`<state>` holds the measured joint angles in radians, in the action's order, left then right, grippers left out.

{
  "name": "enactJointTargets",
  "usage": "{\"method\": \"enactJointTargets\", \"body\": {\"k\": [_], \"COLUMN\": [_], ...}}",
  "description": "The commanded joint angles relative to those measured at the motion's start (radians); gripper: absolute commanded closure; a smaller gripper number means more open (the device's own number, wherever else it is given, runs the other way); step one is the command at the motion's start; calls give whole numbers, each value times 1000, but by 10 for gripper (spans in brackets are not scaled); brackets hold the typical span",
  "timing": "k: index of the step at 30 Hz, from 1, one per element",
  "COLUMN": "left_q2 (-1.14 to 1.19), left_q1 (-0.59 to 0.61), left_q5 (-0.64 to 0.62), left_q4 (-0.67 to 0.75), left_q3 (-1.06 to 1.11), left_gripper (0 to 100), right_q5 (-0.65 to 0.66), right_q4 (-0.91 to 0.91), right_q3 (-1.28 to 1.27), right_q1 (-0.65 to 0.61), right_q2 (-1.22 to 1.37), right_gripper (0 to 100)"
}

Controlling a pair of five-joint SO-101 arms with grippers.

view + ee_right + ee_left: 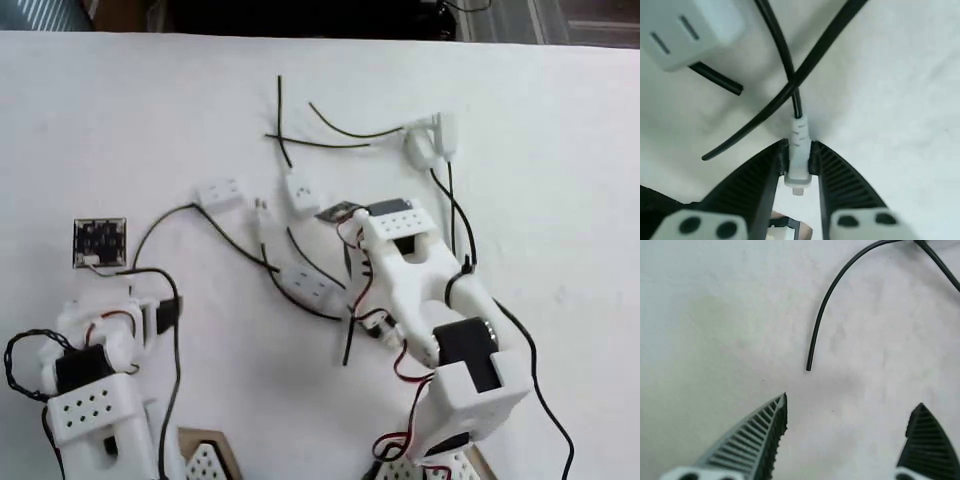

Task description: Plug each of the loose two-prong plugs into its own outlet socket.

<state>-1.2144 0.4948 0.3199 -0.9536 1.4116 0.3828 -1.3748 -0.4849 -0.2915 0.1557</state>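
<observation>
The table point(120, 120) is a plain white, matte surface. In the left wrist view it has faint mottled shadows. Beyond its far edge runs a dark strip of room point(300, 15), with paler patches at either corner.

The right gripper point(799, 143) has its ribbed black jaws clamped on a white two-prong plug point(799, 131). The plug's body sits squarely between the jaws, and its ridged collar sticks out just past their tips. From that collar a black cord point(796, 102) runs straight ahead of the jaws. There it meets a second black cable point(815, 57), which lies slantwise over the table. Farther ahead and off to one side of the jaws lies a white outlet socket point(685, 30). Its two slots face up and it is well apart from the plug. A short black cable stub point(717, 80) comes out from under the socket.

The left gripper point(852, 401) has its jaws wide apart with bare white table between them. Ahead of the tips, nearer one jaw than the other, is the cut end of a black cable point(808, 367), which curves away from there.

In the high view, two more white socket blocks point(220, 193) point(312, 285) lie among the looping black cords.
</observation>
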Motion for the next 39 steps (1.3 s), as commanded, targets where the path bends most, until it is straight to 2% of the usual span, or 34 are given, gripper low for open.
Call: {"method": "enactJointTargets", "body": {"k": [1, 6, 13, 22, 27, 32, 39], "left_q2": [-19, -19, -19, -19, -21, -21, -21], "left_q1": [5, 5, 5, -16, -114, -157, -341], "left_q5": [6, 6, 6, 0, -29, -146, -284], "left_q4": [18, 18, 18, 18, 11, 6, -66], "left_q3": [-3, -3, -3, -11, -61, -207, -336], "left_gripper": [631, 631, 631, 631, 631, 631, 631], "right_q5": [2, 57, 63, 55, -18, -103, -284], "right_q4": [-12, -108, -309, -323, -278, -225, 74], "right_q3": [37, 63, 183, 199, 198, 127, -132], "right_q1": [13, 16, 68, 73, 64, -59, -234], "right_q2": [-7, -58, -389, -763, -888, -969, -1030], "right_gripper": [977, 981, 981, 981, 981, 981, 981]}}
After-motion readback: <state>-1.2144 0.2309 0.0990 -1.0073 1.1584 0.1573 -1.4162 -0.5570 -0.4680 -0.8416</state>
